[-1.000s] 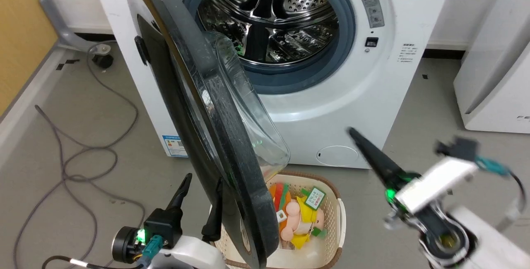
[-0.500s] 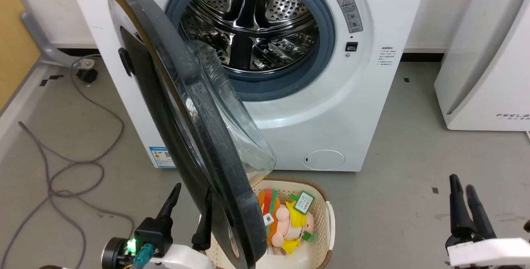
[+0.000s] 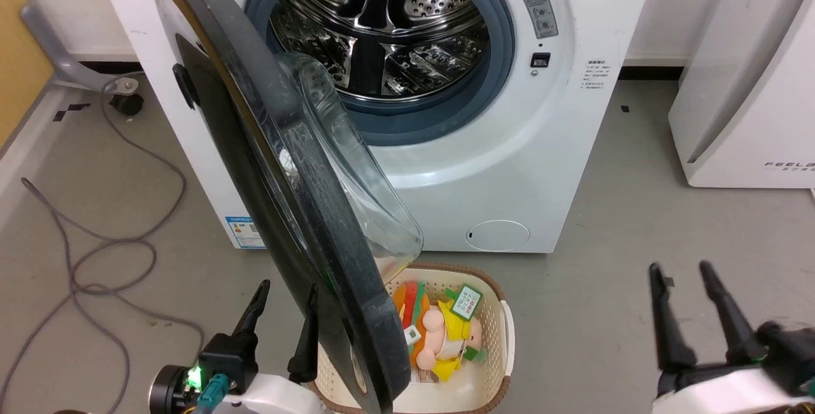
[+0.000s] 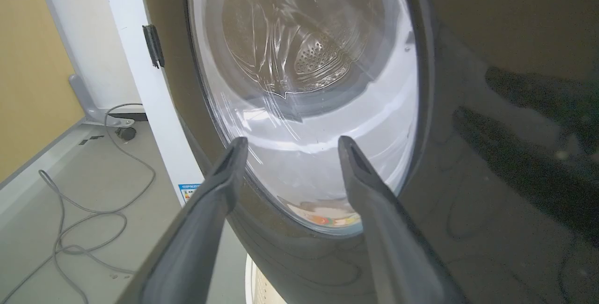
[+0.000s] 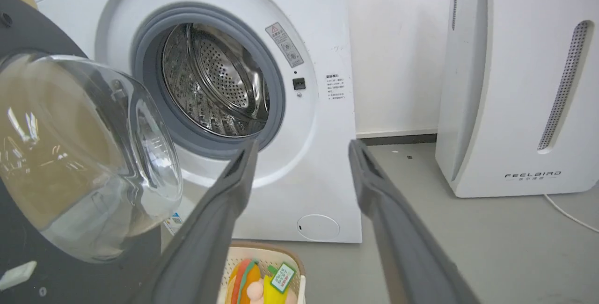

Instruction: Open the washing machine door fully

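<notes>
The washing machine door (image 3: 274,134) stands part-way open, hinged at the washer's left, its black rim edge-on to the head view and its clear glass bowl (image 3: 347,172) bulging toward the steel drum opening (image 3: 382,25). My left gripper (image 3: 286,290) is open at the lower left, just outside the door's outer face. In the left wrist view its fingers (image 4: 224,187) frame the door's window (image 4: 304,84); I cannot tell if they touch. My right gripper (image 3: 679,267) is open, low at the right, well clear of the door. The right wrist view has the bowl (image 5: 84,154) at its left.
A cream laundry basket (image 3: 500,337) holding a soft toy (image 3: 446,337) sits on the floor under the door's lower edge. A grey cable (image 3: 95,255) loops over the floor at the left. A white appliance (image 3: 745,83) stands at the right of the white washer (image 3: 509,165).
My right gripper moved sideways and turned, and its fingers have stayed open. The head camera shifted; the door keeps its angle.
</notes>
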